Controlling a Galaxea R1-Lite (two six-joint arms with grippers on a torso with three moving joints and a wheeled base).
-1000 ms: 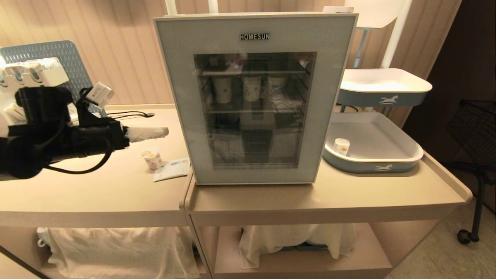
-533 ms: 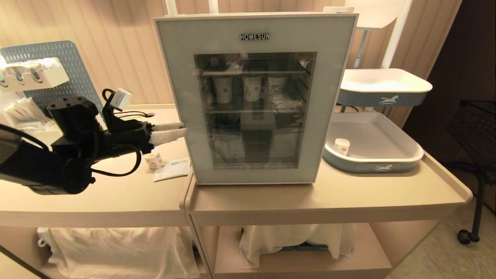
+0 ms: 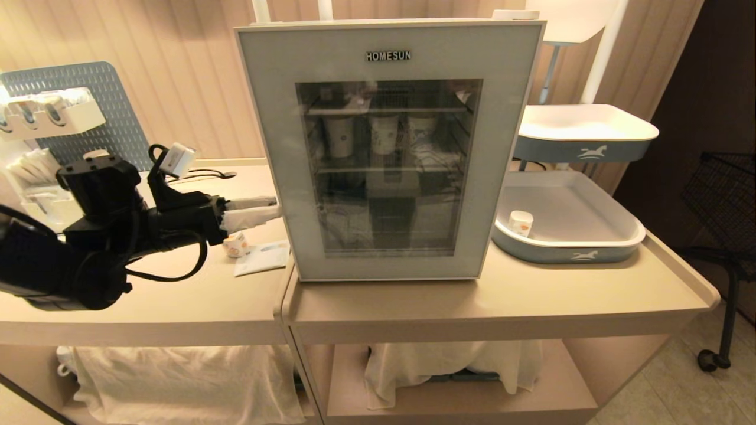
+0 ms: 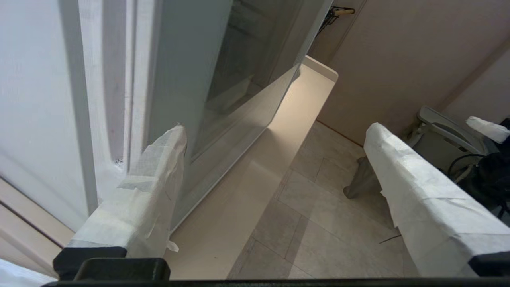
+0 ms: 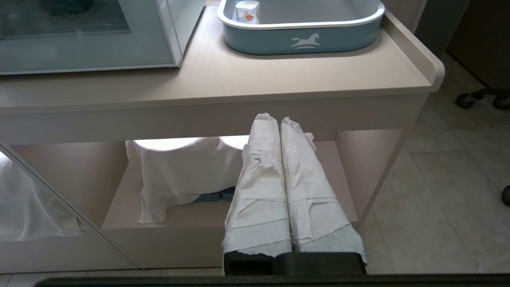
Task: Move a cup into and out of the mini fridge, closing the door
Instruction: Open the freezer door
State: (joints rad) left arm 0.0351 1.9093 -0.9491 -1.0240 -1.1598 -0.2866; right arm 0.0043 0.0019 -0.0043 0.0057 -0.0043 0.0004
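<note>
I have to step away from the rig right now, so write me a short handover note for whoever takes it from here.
Left gripper: jaws open, at the left edge of the door, holding nothing.
Right gripper: jaws shut, empty, parked low in front of the counter.
The cup stands on the left counter beside the mini fridge, under the left gripper.
Done: nothing that shows; the door looks closed.
Left: open the door, put the cup in, take it out, close the door.
</note>
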